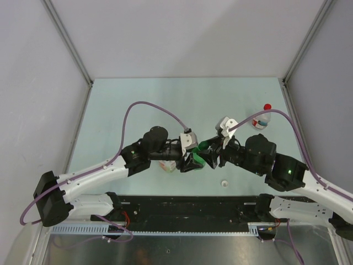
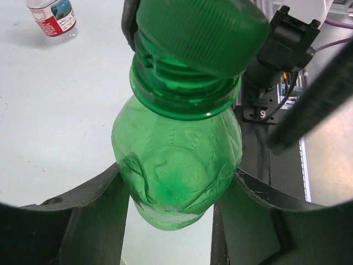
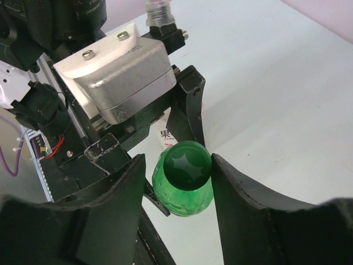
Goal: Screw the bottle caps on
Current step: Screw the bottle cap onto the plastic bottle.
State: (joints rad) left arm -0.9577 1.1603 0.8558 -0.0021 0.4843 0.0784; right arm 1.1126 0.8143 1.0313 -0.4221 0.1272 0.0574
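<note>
Both arms meet nose to nose at mid-frame over the pale surface [image 1: 138,99]. The left hand [image 2: 174,210] is pinching the green bottle [image 2: 176,165] round its belly and holding it at a slant. The right hand [image 3: 179,165] is opening around the green cap [image 2: 204,33], right at the bottle's neck. In the left wrist view that cap sits cocked, one edge riding higher than the other.

That's the danger: twist from here and the threads could cross and jam, or the cap could skid off the neck. The plastic looks thin too, so a hard turn might spin the bottle inside the left hand's pinch.

The red cap [image 1: 267,106] sits on the small clear bottle [image 1: 262,120] at upper right. The white cap [image 1: 224,183] lies loose on the surface at lower centre.
</note>
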